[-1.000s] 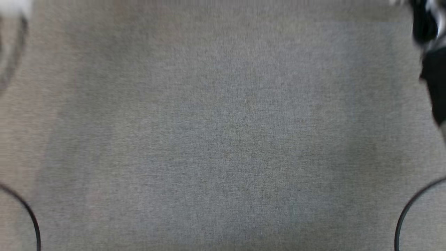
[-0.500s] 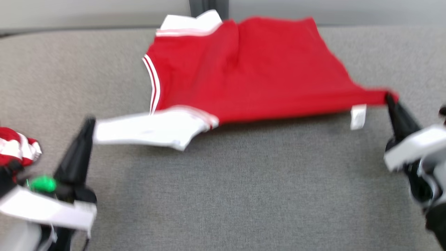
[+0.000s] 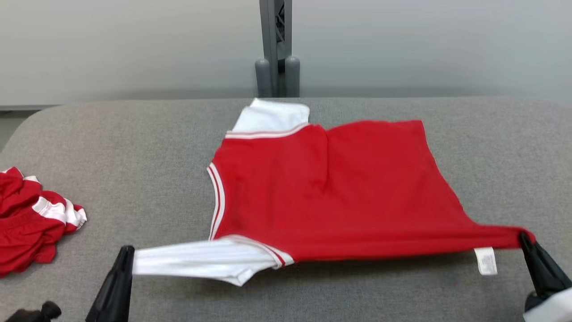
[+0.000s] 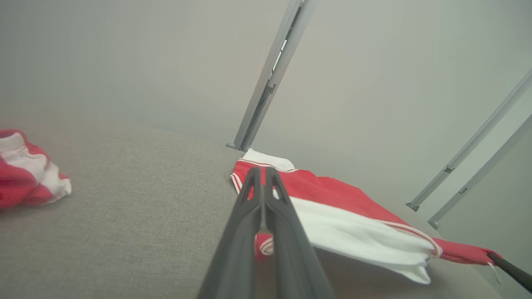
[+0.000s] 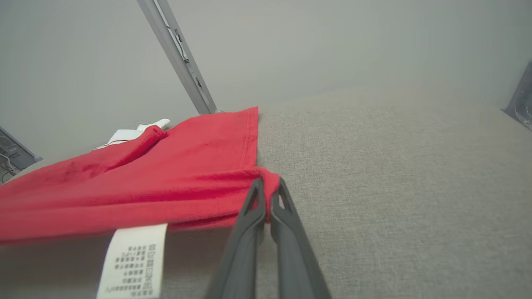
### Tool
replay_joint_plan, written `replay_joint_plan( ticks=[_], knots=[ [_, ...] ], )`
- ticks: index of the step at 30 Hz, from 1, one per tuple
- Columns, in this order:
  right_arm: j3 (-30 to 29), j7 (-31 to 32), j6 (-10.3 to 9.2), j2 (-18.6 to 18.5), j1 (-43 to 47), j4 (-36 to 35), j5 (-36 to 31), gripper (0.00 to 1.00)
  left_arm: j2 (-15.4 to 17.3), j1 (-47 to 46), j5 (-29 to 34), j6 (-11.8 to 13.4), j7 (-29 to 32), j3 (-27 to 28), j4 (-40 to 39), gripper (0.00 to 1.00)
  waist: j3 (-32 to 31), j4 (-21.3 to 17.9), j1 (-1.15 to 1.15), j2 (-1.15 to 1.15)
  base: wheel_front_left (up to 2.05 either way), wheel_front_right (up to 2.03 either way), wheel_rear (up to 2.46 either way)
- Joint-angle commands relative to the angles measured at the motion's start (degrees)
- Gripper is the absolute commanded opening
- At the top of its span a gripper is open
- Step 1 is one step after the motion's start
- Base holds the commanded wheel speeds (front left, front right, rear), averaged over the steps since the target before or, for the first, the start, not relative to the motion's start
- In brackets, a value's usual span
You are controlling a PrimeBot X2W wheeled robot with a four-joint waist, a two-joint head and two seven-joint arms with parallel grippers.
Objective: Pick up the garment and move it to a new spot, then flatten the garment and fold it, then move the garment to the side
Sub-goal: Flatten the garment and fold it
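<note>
On the grey tabletop (image 3: 134, 147) the garment (image 3: 330, 192) lies stretched. The right gripper (image 3: 523, 239) has its fingers clamped on the hem corner (image 5: 266, 176), and the left gripper (image 3: 126, 250) seemingly on the sleeve (image 3: 201, 259). Lower both evenly, keeping tension.

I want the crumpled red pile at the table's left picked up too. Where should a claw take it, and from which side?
Take the pile by its white-striped edge, which juts out on its right, toward the shirt. Probably best to come from that side, over bare table; the rest is bunched red folds with no clear edge.
</note>
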Motion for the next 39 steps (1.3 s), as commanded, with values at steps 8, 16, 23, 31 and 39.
replay_joint_plan(
  ticks=[8, 16, 23, 31, 39],
  knots=[
    [-10.4, 7.8, -0.34, 3.3, 11.5, -13.6, -5.8, 0.00, -0.9, 3.2, 0.6, 0.0, 1.2, 0.2, -1.7, 0.00, -1.4, -0.6, 0.00, 0.00, 0.00, 0.00, 0.00],
    [-11.4, 18.1, -0.25, 10.5, 2.3, -9.8, -15.7, 0.00, -4.2, -9.6, 0.4, -0.7, 6.0, -4.0, 9.0, 0.00, 0.7, -0.6, 0.00, 0.00, 0.00, 0.00, 0.00],
    [-9.6, 17.4, -0.21, 12.2, -8.8, 1.1, -20.5, 0.00, -6.5, -20.9, 1.7, -3.5, 4.4, -6.0, 21.4, 0.00, 4.1, -0.2, 0.00, 0.00, 0.00, 0.00, 0.00],
    [-6.0, 12.9, -0.21, 13.5, -16.8, 10.9, -18.2, 0.10, -7.9, -29.4, 1.8, -5.8, 2.7, -8.7, 32.8, 0.40, 7.9, -0.1, 0.00, 0.00, 0.00, 0.00, 0.00],
    [-5.0, 3.6, -0.21, 13.5, -18.8, 16.5, -15.1, 1.00, -9.7, -30.4, 1.2, -6.3, 0.1, -9.4, 36.6, 1.00, 7.7, 0.4, 0.00, 0.00, 0.00, 0.00, 0.00]
  ],
)
